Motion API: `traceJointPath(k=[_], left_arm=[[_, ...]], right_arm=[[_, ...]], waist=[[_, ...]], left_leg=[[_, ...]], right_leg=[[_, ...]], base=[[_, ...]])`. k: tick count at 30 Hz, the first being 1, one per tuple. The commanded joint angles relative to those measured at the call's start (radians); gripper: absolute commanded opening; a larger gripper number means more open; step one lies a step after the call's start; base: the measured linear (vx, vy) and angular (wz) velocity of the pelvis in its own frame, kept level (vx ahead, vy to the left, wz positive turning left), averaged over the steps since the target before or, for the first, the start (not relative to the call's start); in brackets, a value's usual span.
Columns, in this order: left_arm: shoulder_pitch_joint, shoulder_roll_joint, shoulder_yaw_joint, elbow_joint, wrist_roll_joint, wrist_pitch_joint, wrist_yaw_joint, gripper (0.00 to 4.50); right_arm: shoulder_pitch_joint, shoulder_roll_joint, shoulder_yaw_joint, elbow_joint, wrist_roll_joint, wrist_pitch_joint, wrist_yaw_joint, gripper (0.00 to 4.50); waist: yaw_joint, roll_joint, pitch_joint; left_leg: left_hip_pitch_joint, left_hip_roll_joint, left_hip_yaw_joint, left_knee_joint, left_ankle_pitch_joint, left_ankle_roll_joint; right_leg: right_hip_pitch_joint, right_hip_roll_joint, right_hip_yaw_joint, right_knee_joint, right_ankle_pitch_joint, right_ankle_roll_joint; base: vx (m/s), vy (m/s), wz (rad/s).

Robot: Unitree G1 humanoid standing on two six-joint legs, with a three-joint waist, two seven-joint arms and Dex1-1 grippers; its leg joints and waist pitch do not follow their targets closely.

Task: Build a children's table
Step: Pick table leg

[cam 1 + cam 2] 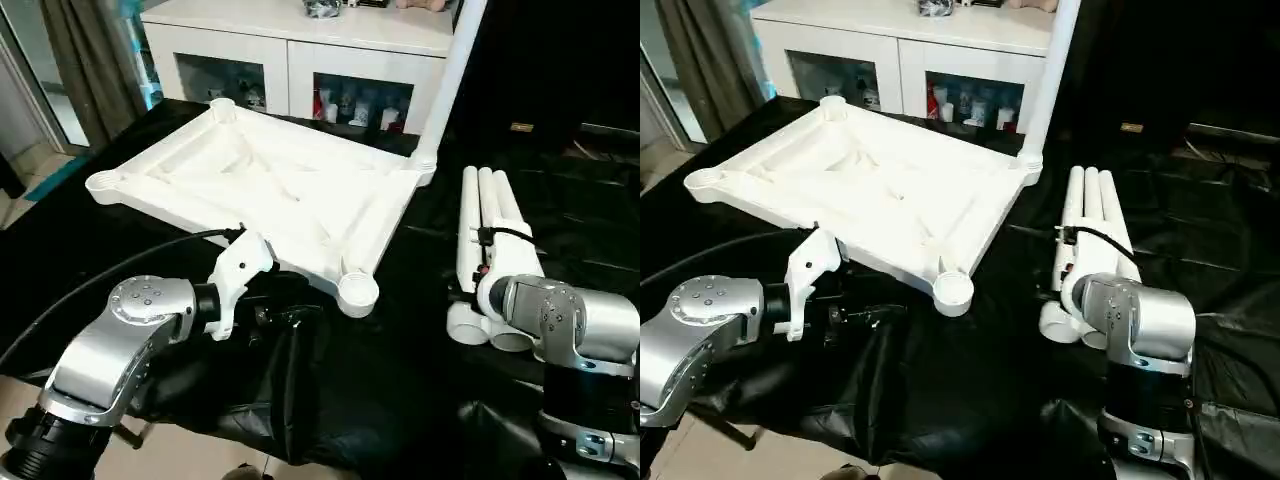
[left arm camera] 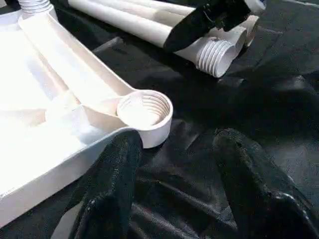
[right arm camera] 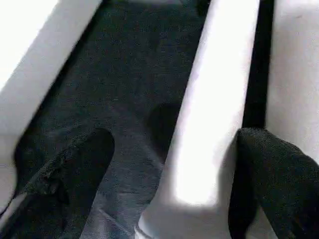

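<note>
Looking down from my head, the tabletop (image 1: pixel 260 185) lies underside-up on the black worktop (image 1: pixel 400 380), one leg (image 1: pixel 452 70) already upright in its far right socket, three legs (image 1: pixel 488 250) loose to the right. Left wrist view: my left claw (image 2: pixel 172 194) is spread, empty, beside the near socket (image 2: pixel 145 112). Right wrist view: my right claw (image 3: pixel 174 189) is spread wide astride a leg (image 3: pixel 209 124); next, I reckon, pinch and lift.

Table top (image 1: pixel 270 185) upside down left, three legs (image 1: pixel 487 235) right, cabinet (image 1: pixel 300 50) behind
</note>
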Motion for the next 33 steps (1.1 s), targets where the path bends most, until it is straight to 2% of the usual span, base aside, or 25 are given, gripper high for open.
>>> traceJointPath(k=[1,5,7,8,10,13,16,19,21,22,24,25,27,30,32,33], left_arm=[[-0.003,0.010,-0.010,-0.018,-0.014,0.011,-0.006,2.68],[-0.011,0.010,-0.020,-0.021,-0.022,0.020,-0.018,2.68],[-0.016,0.011,-0.026,-0.022,-0.027,0.028,-0.020,2.68],[-0.022,0.018,-0.033,-0.022,-0.029,0.038,-0.029,2.68],[-0.031,0.030,-0.048,-0.024,-0.024,0.047,-0.036,2.96],[-0.041,0.035,-0.050,-0.030,-0.034,0.062,-0.044,3.06],[-0.047,0.040,-0.056,-0.035,-0.032,0.066,-0.045,3.45],[-0.053,0.040,-0.065,-0.029,-0.025,0.063,-0.043,3.57],[-0.056,0.041,-0.073,-0.027,-0.021,0.064,-0.040,3.86],[-0.058,0.040,-0.075,-0.028,-0.020,0.068,-0.040,3.93],[-0.059,0.040,-0.076,-0.029,-0.020,0.069,-0.040,3.93],[-0.061,0.040,-0.076,-0.030,-0.021,0.070,-0.039,4.07],[-0.063,0.041,-0.075,-0.029,-0.022,0.070,-0.039,4.36],[-0.065,0.042,-0.077,-0.028,-0.021,0.067,-0.037,4.49],[-0.071,0.040,-0.074,-0.022,-0.018,0.054,-0.033,4.50],[-0.075,0.038,-0.072,-0.017,-0.016,0.046,-0.030,4.50]], right_arm=[[-0.008,0.004,0.007,0.023,0.014,0.020,0.009,4.47],[-0.001,0.004,0.032,0.044,0.009,0.042,0.009,4.47],[0.001,0.004,0.037,0.058,0.008,0.043,0.006,4.20],[0.001,0.004,0.040,0.072,0.006,0.044,0.003,4.20],[-0.003,0.004,0.042,0.092,0.003,0.040,0.001,4.00],[-0.007,0.003,0.043,0.106,-0.001,0.038,-0.002,3.78],[-0.012,0.001,0.041,0.115,-0.005,0.033,-0.006,3.46],[-0.017,-0.005,0.038,0.131,-0.005,0.026,-0.007,3.31],[-0.018,-0.008,0.036,0.146,-0.004,0.024,-0.007,3.04],[-0.017,-0.009,0.033,0.158,-0.006,0.019,-0.010,2.96],[-0.017,-0.008,0.027,0.164,-0.007,0.016,-0.013,2.96],[-0.018,-0.005,0.017,0.173,-0.007,0.012,-0.019,2.77],[-0.018,0.001,0.000,0.190,-0.009,0.001,-0.028,2.70],[-0.017,0.010,-0.031,0.199,-0.009,-0.012,-0.046,2.69],[-0.021,0.027,-0.081,0.201,-0.008,-0.035,-0.076,2.69],[-0.025,0.035,-0.105,0.203,-0.006,-0.048,-0.091,2.69]], waist=[[0.000,-0.001,-0.062],[-0.001,-0.002,-0.062],[-0.002,-0.001,-0.062],[-0.002,-0.001,-0.062],[-0.002,-0.001,-0.062],[-0.002,-0.002,-0.061],[-0.003,-0.002,-0.061],[-0.004,-0.004,-0.061],[-0.004,-0.005,-0.061],[-0.004,-0.008,-0.062],[-0.004,-0.005,-0.062],[-0.005,-0.006,-0.062],[-0.005,-0.007,-0.059],[-0.007,-0.005,-0.059],[-0.006,-0.002,-0.058],[-0.005,-0.004,-0.060]], left_leg=[[0.023,0.060,-0.039,-0.077,-0.190,-0.060],[0.023,0.060,-0.038,-0.078,-0.189,-0.062],[0.025,0.060,-0.039,-0.078,-0.194,-0.066],[0.025,0.060,-0.038,-0.078,-0.194,-0.067],[0.025,0.060,-0.039,-0.078,-0.196,-0.068],[0.026,0.060,-0.039,-0.079,-0.201,-0.073],[0.027,0.060,-0.039,-0.079,-0.205,-0.075],[0.026,0.060,-0.039,-0.079,-0.204,-0.074],[0.027,0.060,-0.039,-0.078,-0.202,-0.073],[0.026,0.060,-0.039,-0.078,-0.200,-0.072],[0.025,0.060,-0.039,-0.078,-0.199,-0.072],[0.026,0.060,-0.039,-0.078,-0.202,-0.073],[0.030,0.060,-0.040,-0.079,-0.227,-0.076],[0.033,0.060,-0.042,-0.081,-0.256,-0.083],[0.034,0.060,-0.043,-0.082,-0.267,-0.086],[0.035,0.059,-0.043,-0.081,-0.269,-0.087]], right_leg=[[0.032,-0.100,0.073,-0.085,-0.310,-0.085],[0.033,-0.100,0.073,-0.085,-0.311,-0.088],[0.032,-0.100,0.074,-0.086,-0.317,-0.084],[0.032,-0.101,0.074,-0.086,-0.318,-0.084],[0.032,-0.100,0.073,-0.086,-0.321,-0.083],[0.031,-0.101,0.074,-0.087,-0.331,-0.079],[0.031,-0.101,0.074,-0.087,-0.332,-0.078],[0.032,-0.101,0.073,-0.087,-0.336,-0.079],[0.032,-0.101,0.073,-0.087,-0.339,-0.076],[0.032,-0.101,0.073,-0.087,-0.337,-0.075],[0.032,-0.102,0.073,-0.087,-0.336,-0.077],[0.031,-0.101,0.073,-0.087,-0.337,-0.076],[0.029,-0.102,0.072,-0.092,-0.371,-0.073],[0.026,-0.102,0.072,-0.096,-0.399,-0.065],[0.024,-0.103,0.072,-0.098,-0.415,-0.062],[0.025,-0.103,0.071,-0.099,-0.419,-0.059]], base=[[0.000,0.000,0.00],[0.000,0.000,0.00],[0.000,0.000,0.00],[0.000,0.000,0.00],[0.000,0.000,0.00],[0.000,0.000,0.00],[0.000,0.000,0.00],[0.000,0.000,0.00],[0.000,0.000,0.00],[0.000,0.000,0.00],[0.000,0.000,0.00],[0.000,0.000,0.00],[0.000,0.000,0.00],[0.000,0.000,0.00],[0.000,0.000,0.00],[0.000,0.000,0.00]])
